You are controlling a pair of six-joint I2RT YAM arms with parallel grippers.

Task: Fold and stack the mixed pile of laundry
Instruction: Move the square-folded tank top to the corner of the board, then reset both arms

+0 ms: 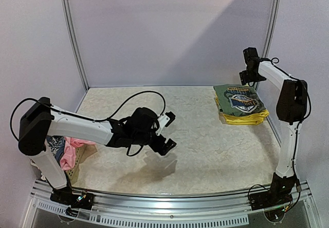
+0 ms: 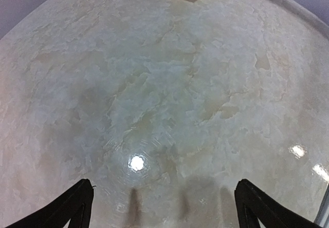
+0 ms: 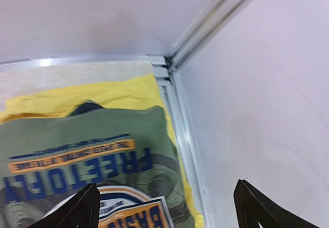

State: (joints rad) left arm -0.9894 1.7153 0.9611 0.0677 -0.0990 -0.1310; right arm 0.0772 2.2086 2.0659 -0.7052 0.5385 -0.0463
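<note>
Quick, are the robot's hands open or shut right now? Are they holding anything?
Left gripper: open, empty, over the table.
Right gripper: open, empty, above the green top.

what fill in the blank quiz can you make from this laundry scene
The olive-green top lies folded on the ____ shorts.
The left gripper hovers over bare table, jaws ____.
The pink piece lies at the near ____ corner.
Missing: yellow; open; left.
</note>
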